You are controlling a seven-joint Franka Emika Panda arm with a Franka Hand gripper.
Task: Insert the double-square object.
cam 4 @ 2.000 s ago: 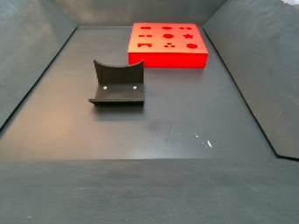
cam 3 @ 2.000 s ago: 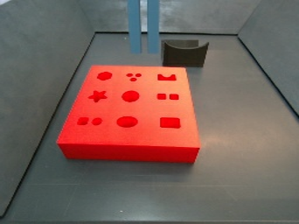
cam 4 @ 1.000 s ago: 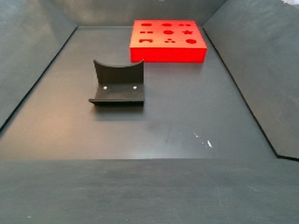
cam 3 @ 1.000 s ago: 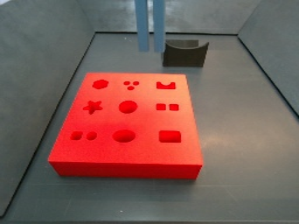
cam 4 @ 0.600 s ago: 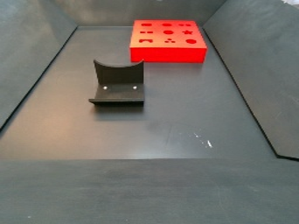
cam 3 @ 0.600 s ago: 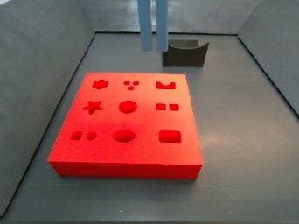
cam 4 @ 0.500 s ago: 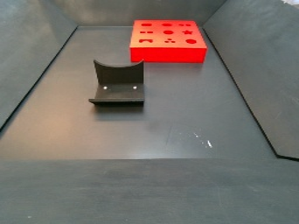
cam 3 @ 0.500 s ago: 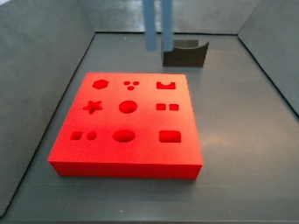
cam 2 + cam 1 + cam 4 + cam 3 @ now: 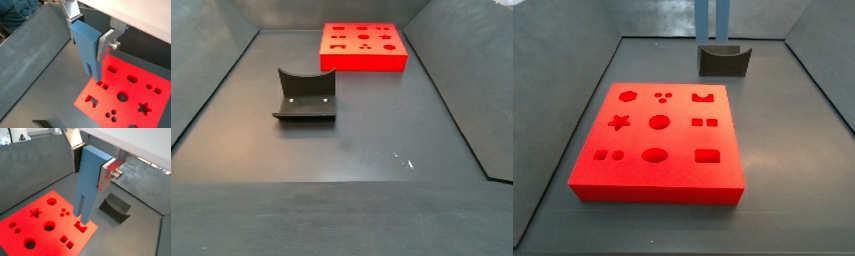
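My gripper (image 9: 90, 162) is shut on the double-square object (image 9: 87, 190), a tall slate-blue piece with two prongs hanging down, held near its upper end between the silver fingers (image 9: 109, 172). Both wrist views show it, the gripper (image 9: 90, 31) and the piece (image 9: 87, 50) high above the floor. In a side view only the two prongs (image 9: 712, 20) show, at the back, above the fixture (image 9: 724, 60). The red board (image 9: 660, 140) with shaped holes lies below and in front, with its double-square hole (image 9: 704, 122) empty. The board (image 9: 365, 48) also shows far back in a side view, where the piece is out of view.
The dark fixture (image 9: 305, 95) stands on the grey floor between the board and the near end. It also shows beside the board in a wrist view (image 9: 117, 208). Grey walls (image 9: 580, 60) enclose the floor on both sides and at the back.
The blue piece has moved to the right along the back in a side view, from beside the fixture to above it. The board shifted only between the two earliest frames.
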